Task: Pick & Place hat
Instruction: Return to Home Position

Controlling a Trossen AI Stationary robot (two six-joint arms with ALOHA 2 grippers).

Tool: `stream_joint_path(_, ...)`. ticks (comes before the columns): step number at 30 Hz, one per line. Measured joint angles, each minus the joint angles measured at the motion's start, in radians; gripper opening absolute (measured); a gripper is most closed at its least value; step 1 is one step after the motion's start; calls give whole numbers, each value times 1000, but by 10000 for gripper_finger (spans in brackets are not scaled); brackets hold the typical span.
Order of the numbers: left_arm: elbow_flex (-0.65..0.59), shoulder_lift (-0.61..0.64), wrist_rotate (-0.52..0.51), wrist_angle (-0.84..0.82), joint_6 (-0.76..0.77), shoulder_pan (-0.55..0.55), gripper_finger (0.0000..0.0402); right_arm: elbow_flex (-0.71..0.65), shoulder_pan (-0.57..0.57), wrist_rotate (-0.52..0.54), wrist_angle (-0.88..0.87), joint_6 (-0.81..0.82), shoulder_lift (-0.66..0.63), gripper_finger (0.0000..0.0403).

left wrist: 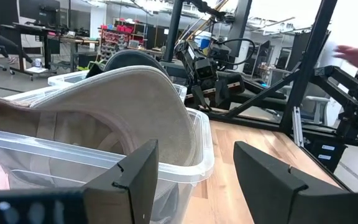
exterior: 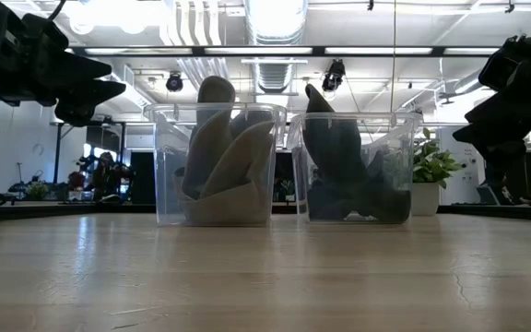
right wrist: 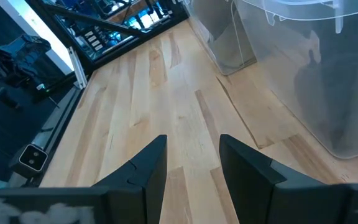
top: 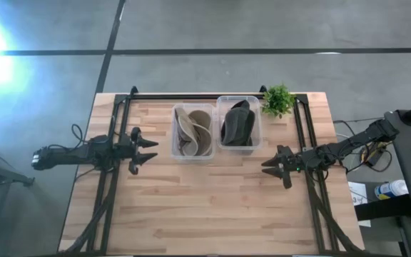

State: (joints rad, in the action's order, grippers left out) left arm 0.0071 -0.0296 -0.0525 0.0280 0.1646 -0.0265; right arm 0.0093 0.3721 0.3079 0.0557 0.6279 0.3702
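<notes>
Two clear plastic bins stand side by side at the table's far middle. The left bin [top: 193, 133] holds beige hats [left wrist: 123, 106], standing up above its rim [exterior: 215, 138]. The right bin [top: 238, 123] holds dark hats [exterior: 339, 157]. My left gripper [top: 145, 153] hovers open just left of the beige bin, fingers pointing at it. My right gripper [top: 271, 164] hovers open to the right of and nearer than the dark bin, above bare wood [right wrist: 185, 124]. Neither touches anything.
A small potted plant [top: 277, 100] stands at the far right corner beside the dark bin. Black frame rails [top: 113, 143] run along the table's left and right sides. Bare wooden tabletop [top: 205, 207] spreads across the near half.
</notes>
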Motion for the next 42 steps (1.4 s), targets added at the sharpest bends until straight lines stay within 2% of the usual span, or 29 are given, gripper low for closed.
stream_joint_path(7,0,0,0,0,0,0,202,0,-3,6,-1,-14,-15,144)
stream_joint_path(12,0,0,0,0,0,0,202,0,-71,-5,58,-187,-104,144)
stream_joint_path(14,0,0,0,0,0,0,202,0,-105,-67,85,-286,-159,144)
stream_joint_path(19,-1,0,0,0,0,0,202,1,-186,-295,83,-465,-289,144)
stream_joint_path(22,-1,0,0,0,0,0,202,1,-226,-361,49,-521,-349,144)
stream_joint_path(30,-1,-2,2,0,0,0,202,1,-257,-369,-37,-500,-368,144)
stream_joint_path(42,-1,-5,1,0,0,0,202,0,-257,-362,-38,-497,-335,144)
